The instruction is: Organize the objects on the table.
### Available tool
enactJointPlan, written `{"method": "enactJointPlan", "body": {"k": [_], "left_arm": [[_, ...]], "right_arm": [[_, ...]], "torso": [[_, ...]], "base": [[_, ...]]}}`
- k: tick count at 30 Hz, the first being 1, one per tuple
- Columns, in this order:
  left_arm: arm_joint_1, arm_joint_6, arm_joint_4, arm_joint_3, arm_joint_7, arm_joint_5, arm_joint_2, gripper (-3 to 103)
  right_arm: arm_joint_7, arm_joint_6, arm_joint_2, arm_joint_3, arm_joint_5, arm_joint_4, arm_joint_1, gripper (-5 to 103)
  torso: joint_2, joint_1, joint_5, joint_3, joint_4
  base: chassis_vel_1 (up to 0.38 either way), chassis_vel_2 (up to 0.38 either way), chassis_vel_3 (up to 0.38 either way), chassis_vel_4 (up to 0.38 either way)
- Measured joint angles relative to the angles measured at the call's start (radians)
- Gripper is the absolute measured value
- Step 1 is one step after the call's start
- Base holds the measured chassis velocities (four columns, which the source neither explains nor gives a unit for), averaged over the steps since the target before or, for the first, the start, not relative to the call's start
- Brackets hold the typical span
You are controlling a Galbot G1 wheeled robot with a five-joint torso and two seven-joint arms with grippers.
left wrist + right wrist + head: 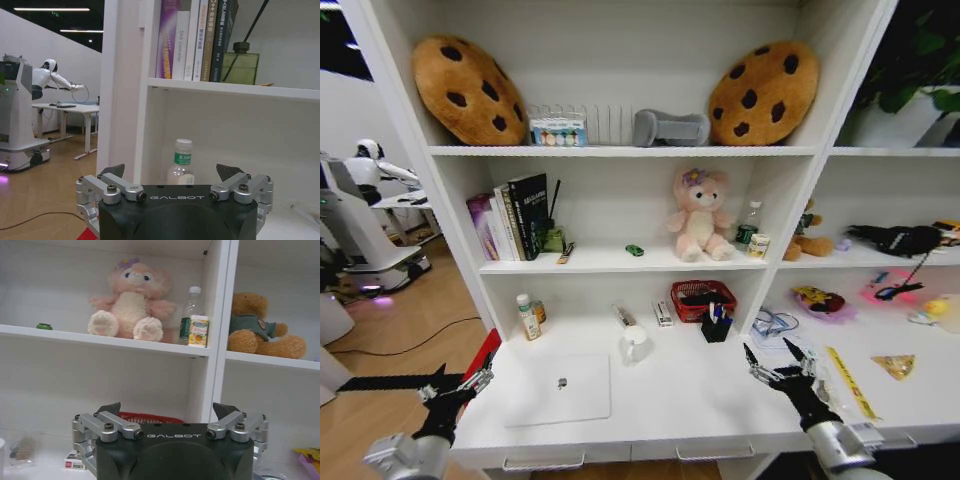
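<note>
While both arms hover well above the table's (720,425) front edge, neither has touched anything. The left end effector (455,385) hangs with fingers spread just off the front left corner; the right end effector (782,362) sits spread over the front right part. The silver laptop (560,390) lies closed and flat near the front left, and the green toy car (635,250) rests on the shelf above, beside the pink plush bear (698,215). The risk, as I judge it: the laptop is thin and flush, so fingers may skid off its edge, or push it over the front.
</note>
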Motion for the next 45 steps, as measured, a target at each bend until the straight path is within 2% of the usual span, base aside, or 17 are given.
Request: {"method": "enactJointPlan", "body": {"k": [7,8,10,11,13,18,19,20,21,25,27,29,35,45], "left_arm": [[-0.003,0.000,-0.001,0.002,-0.003,0.001,-0.007,100],[-0.002,0.000,-0.004,0.002,-0.002,0.002,-0.008,100],[0.000,0.000,-0.007,0.002,-0.003,0.003,-0.010,100],[0.000,0.000,-0.007,0.002,-0.003,0.003,-0.010,100],[0.002,0.000,-0.008,0.001,-0.003,0.003,-0.011,100],[0.004,0.000,-0.007,0.000,-0.002,0.004,-0.014,100],[0.003,0.000,-0.008,0.000,-0.002,0.004,-0.016,100],[0.002,0.000,-0.007,0.000,-0.002,0.004,-0.017,100],[0.002,0.000,-0.008,0.001,-0.001,0.004,-0.019,100],[0.001,0.000,-0.009,0.002,-0.002,0.008,-0.024,100],[0.003,0.000,-0.010,0.004,-0.001,0.013,-0.028,100],[0.006,-0.001,-0.010,0.005,0.000,0.017,-0.031,100],[0.010,-0.008,-0.007,0.009,0.006,0.027,-0.048,100],[0.020,-0.012,-0.008,0.005,0.010,0.029,-0.058,100]], "right_arm": [[0.004,-0.001,-0.013,0.007,0.010,0.008,0.005,100],[0.004,-0.001,-0.013,0.007,0.011,0.009,0.004,100],[0.006,-0.003,-0.012,0.007,0.014,0.015,0.004,100],[0.006,-0.003,-0.012,0.007,0.014,0.015,0.004,100],[0.010,-0.005,-0.007,0.004,0.026,0.019,0.004,100],[0.014,-0.007,0.002,-0.003,0.027,0.025,0.002,100],[0.015,-0.007,0.006,-0.006,0.027,0.026,0.001,100],[0.016,-0.005,0.009,-0.009,0.026,0.026,0.000,100],[0.016,-0.003,0.012,-0.011,0.027,0.026,-0.001,100],[0.015,0.006,0.015,-0.015,0.021,0.027,-0.005,100],[0.008,0.005,0.012,-0.018,0.011,0.025,-0.011,100],[-0.002,0.003,0.007,-0.024,0.007,0.024,-0.014,100],[-0.084,0.000,-0.031,-0.102,-0.024,0.007,0.003,100],[-0.099,-0.027,-0.068,-0.232,-0.030,-0.059,0.102,100]], "torso": [[0.000,0.000,-0.0005,0.000,0.0001],[0.000,0.000,0.0012,0.000,0.0001],[0.000,0.000,-0.0015,0.000,0.0004],[0.000,0.000,-0.0015,0.000,0.0004],[0.000,0.000,0.0008,0.000,0.0000],[0.000,0.000,-0.0008,0.000,-0.0001],[0.000,0.000,0.0011,0.000,0.0003],[0.000,0.000,0.0009,0.000,0.0003],[0.000,0.000,-0.0001,0.000,0.0000],[0.000,0.000,0.0007,0.000,0.0005],[0.000,0.000,-0.0003,0.000,-0.0008],[0.000,0.000,-0.0003,0.000,-0.0003],[0.000,0.000,-0.0004,0.000,0.0002],[0.000,0.000,0.0001,0.000,0.0000]], "base": [[-0.242,-0.235,0.238,0.241],[-0.287,-0.261,0.252,0.255],[-0.292,-0.291,0.295,0.276],[-0.296,-0.291,0.295,0.270],[-0.270,-0.279,0.274,0.278],[-0.272,-0.277,0.261,0.271],[-0.226,-0.228,0.235,0.229],[-0.226,-0.239,0.241,0.229],[-0.178,-0.239,0.241,0.205],[-0.072,-0.125,0.138,0.102],[0.000,0.000,0.000,0.000],[0.000,0.000,0.000,0.000],[0.039,0.046,-0.037,-0.054],[0.000,0.000,0.000,0.000]]}}
